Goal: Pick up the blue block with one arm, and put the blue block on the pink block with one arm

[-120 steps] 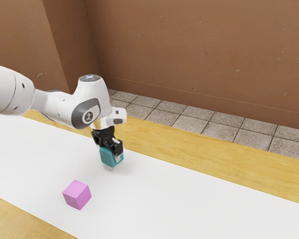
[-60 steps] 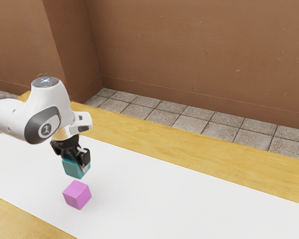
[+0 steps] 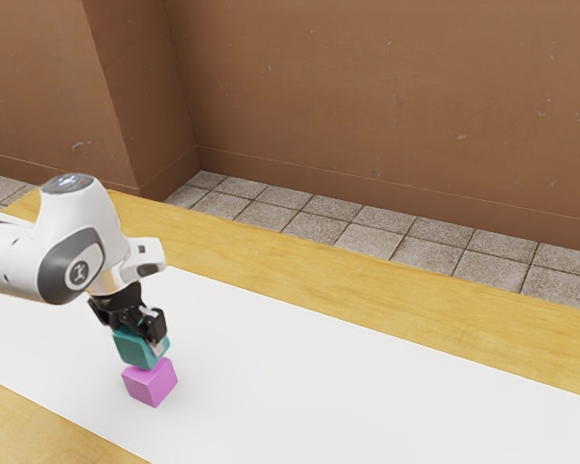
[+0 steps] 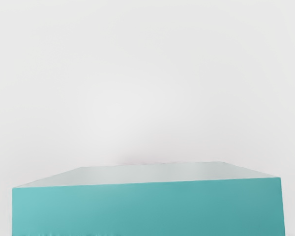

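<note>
While my hand (image 3: 136, 334) grips the blue block (image 3: 139, 351) right atop the pink block (image 3: 152, 383), I should centre it, level it, then release slowly.

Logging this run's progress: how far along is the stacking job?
Done: the blue block is picked up, off the table. In hand: the gripper is shut on it and holds it directly over the pink block, touching or nearly so. Left: release it and lift clear.
</note>
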